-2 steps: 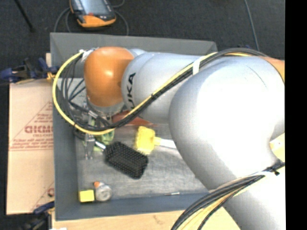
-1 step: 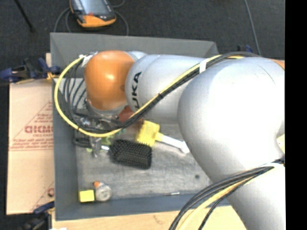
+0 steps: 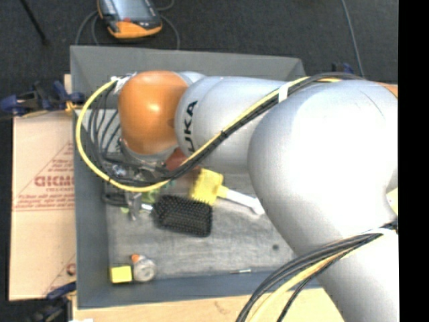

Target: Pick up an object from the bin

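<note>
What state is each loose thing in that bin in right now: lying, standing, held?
Black hairbrush: lying flat on the bin floor, right of the end effector.
Yellow brush with white handle: lying flat, head partly hidden by the arm.
Small yellow block: resting loose, lower left corner.
Small pale round thing: lying beside the block.

A grey metal bin [image 3: 231, 247] is recorded, with a black hairbrush [image 3: 182, 215] laid on its floor. Just up-right of the hairbrush, a yellow-headed tool with a white handle [image 3: 208, 185] is noted. Well below-left of the hairbrush, a yellow block [image 3: 120, 274] and a small orange-capped item [image 3: 143, 268] are found side by side.
</note>
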Tool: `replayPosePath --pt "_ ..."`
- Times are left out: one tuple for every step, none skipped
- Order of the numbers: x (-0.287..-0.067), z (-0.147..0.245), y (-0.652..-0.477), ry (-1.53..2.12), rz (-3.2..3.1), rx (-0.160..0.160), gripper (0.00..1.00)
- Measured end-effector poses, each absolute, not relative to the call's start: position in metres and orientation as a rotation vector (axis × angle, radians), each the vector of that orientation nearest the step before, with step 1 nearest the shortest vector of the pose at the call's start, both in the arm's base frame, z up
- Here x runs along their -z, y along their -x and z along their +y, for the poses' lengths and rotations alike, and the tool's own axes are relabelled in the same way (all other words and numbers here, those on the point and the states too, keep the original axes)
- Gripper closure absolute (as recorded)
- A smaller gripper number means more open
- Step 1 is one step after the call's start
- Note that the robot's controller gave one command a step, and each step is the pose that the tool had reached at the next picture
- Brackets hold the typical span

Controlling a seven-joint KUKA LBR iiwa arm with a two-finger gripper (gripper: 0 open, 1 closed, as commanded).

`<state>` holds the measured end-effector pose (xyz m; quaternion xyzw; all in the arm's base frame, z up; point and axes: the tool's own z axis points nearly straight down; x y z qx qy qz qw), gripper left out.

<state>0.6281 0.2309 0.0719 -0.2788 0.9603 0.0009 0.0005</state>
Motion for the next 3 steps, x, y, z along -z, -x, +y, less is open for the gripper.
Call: replayPosePath --pt "-0.122 0.226 -0.628 0.87 3.025 -0.001 1.0" --pt "-0.155 0.218 -0.627 0.85 3.016 -0.003 1.0" --pt "-0.201 0.215 -0.622 0.794 3.044 -0.002 1.0"
